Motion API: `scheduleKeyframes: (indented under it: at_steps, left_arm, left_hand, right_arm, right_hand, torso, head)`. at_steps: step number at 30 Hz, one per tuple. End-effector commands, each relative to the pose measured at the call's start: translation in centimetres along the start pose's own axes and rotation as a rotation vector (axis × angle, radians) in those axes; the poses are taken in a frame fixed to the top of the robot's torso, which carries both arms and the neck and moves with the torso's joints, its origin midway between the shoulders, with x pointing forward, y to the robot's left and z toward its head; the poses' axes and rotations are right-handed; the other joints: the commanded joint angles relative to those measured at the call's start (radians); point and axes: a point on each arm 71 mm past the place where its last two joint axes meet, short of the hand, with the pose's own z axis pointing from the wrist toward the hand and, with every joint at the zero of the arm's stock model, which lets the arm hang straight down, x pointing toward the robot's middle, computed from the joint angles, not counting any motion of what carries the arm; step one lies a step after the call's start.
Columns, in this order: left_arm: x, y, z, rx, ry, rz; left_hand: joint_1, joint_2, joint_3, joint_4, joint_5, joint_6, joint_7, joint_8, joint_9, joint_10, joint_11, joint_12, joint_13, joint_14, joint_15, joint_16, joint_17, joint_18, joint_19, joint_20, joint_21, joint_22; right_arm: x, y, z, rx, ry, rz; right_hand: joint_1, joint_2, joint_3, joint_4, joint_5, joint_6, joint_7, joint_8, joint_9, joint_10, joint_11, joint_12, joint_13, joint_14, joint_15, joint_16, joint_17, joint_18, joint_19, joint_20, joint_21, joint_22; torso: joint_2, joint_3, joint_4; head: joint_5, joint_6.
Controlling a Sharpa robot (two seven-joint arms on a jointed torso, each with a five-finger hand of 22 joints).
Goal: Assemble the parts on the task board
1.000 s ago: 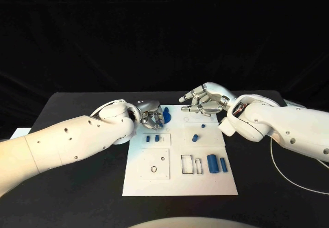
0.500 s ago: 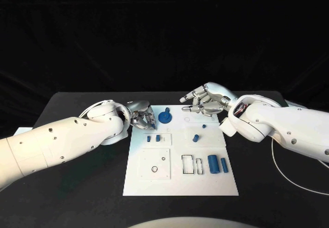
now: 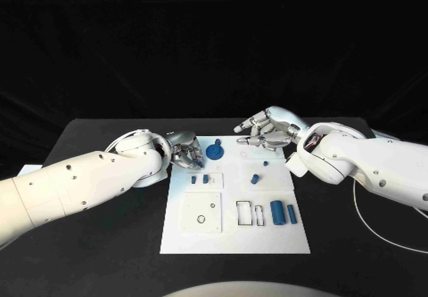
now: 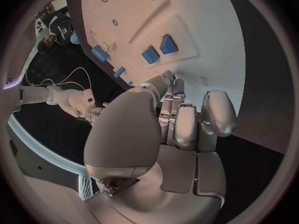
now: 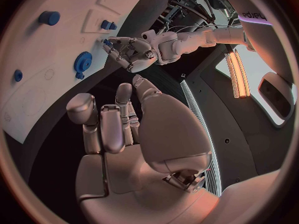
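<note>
Your left robot hand [image 3: 187,154] sits at the task board's [image 3: 234,238] far-left corner, fingers curled in, holding a small blue piece. Just beside it a blue gear-shaped part [image 3: 215,151] rests on the board. Your right robot hand [image 3: 266,131] hovers over the far edge, fingers loosely spread and empty. Two blue cylinders [image 3: 282,213] lie nearer you.

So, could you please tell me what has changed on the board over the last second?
The left robot hand drew back toward the board's left edge, uncovering the blue gear, which now stands clear of its fingers. The right robot hand, the white board and the other blue pieces on the board kept their places.
</note>
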Motion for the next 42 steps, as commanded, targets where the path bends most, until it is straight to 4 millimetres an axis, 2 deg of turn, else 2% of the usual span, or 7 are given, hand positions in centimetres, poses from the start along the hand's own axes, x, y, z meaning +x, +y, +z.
scheduleKeyframes:
  at_steps: [1, 15, 42]
  left_arm:
    - [0.20, -0.17, 0.18, 0.000, 0.012, 0.003]
    - [0.52, -0.21, 0.74, -0.008, 0.025, 0.023]
    - [1.17, -0.29, 1.01, -0.023, 0.065, 0.041]
  left_hand:
    - [-0.010, 0.002, 0.004, -0.001, -0.006, 0.006, -0.002, -0.002, 0.002, 0.008, 0.002, -0.006, 0.000, 0.018, -0.005, -0.003, -0.001, -0.014, 0.011, -0.004, 0.006, 0.013]
    - [-0.012, 0.000, 0.007, -0.003, -0.006, 0.005, -0.002, -0.005, 0.000, 0.009, 0.002, -0.010, 0.000, 0.018, -0.004, -0.003, -0.001, -0.014, 0.011, -0.004, 0.004, 0.013]
    - [-0.015, 0.000, 0.010, -0.005, -0.007, 0.008, -0.003, -0.006, 0.000, 0.012, 0.001, -0.013, 0.001, 0.017, -0.005, -0.003, -0.004, -0.013, 0.009, -0.004, 0.001, 0.012]
  right_arm:
    - [0.19, 0.05, 0.03, -0.006, 0.017, -0.002]
    - [0.26, 0.06, 0.04, -0.005, 0.022, -0.001]
    - [0.24, 0.04, 0.01, -0.005, 0.023, -0.001]
  right_hand:
    - [-0.002, 0.009, 0.001, 0.003, 0.005, 0.007, 0.001, 0.007, 0.000, -0.002, -0.001, 0.003, 0.001, 0.029, 0.002, -0.003, 0.001, 0.013, -0.004, 0.001, -0.003, -0.001]
    - [-0.001, 0.010, 0.002, 0.003, 0.006, 0.008, 0.001, 0.007, 0.001, -0.003, -0.001, 0.004, 0.000, 0.029, 0.002, -0.005, 0.000, 0.013, -0.004, 0.001, -0.004, -0.001]
    - [-0.001, 0.010, 0.002, 0.003, 0.006, 0.008, 0.001, 0.007, 0.001, -0.003, -0.001, 0.004, 0.000, 0.029, 0.002, -0.005, 0.000, 0.013, -0.004, 0.001, -0.004, -0.001]
  torso:
    - [0.000, -0.0003, 0.0000]
    - [0.000, 0.0000, 0.0002]
    - [-0.001, 0.0000, 0.0007]
  head:
    - [-0.002, 0.000]
    - [0.003, -0.001]
    - [0.001, -0.006]
